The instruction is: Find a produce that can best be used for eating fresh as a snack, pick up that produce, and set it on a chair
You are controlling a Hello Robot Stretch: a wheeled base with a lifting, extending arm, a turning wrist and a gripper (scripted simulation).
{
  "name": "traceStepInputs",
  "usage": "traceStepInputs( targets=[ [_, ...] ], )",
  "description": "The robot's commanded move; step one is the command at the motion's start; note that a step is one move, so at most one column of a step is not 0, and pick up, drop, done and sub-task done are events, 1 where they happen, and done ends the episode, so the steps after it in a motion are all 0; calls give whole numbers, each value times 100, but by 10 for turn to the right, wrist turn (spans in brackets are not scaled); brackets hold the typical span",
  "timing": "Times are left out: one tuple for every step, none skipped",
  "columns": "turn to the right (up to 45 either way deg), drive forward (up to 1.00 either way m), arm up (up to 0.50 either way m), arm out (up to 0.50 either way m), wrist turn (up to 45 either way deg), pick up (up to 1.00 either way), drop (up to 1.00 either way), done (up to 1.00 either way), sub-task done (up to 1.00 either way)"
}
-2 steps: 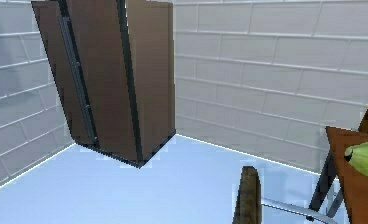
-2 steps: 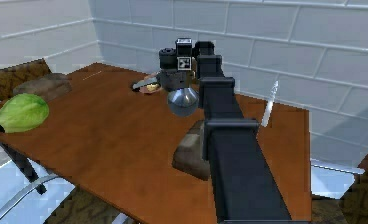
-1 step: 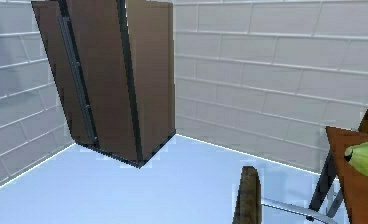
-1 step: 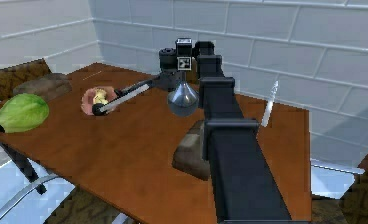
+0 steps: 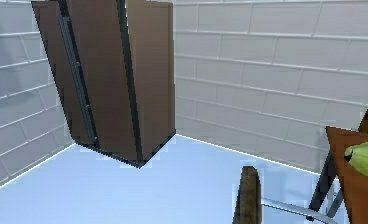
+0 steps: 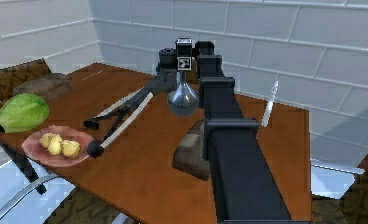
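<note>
A wooden table (image 6: 142, 165) carries a large green rounded produce (image 6: 22, 112) at its left end. Beside it stands a reddish plate (image 6: 37, 155) with several yellow pieces (image 6: 57, 145). The green produce (image 5: 360, 155) also lies on the table corner (image 5: 344, 140) at the forward view's right edge. My dark arm rises from the bottom edge, and the gripper (image 6: 94, 138) reaches down-left, its fingertips (image 6: 90, 125) close to the plate. I cannot tell whether it holds anything. A brown chair back (image 5: 250, 195) stands low in the forward view, and another chair (image 6: 22, 78) is behind the table's left end.
A tall brown cabinet (image 5: 107, 75) fills the tiled corner ahead, with pale floor (image 5: 142, 190) before it. On the table stand a dark round flask (image 6: 182, 97), a brown lump (image 6: 192, 150) against the arm, and a slim white upright thing (image 6: 270, 105).
</note>
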Motion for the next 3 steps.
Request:
traceStepInputs(
  targets=[
    [0, 0, 0, 0, -120, 0, 0, 0, 0],
    [0, 0, 0, -34, 0, 0, 0, 0, 0],
    [-450, 0, 0, 0, 0, 0, 0, 0, 0]
  ],
)
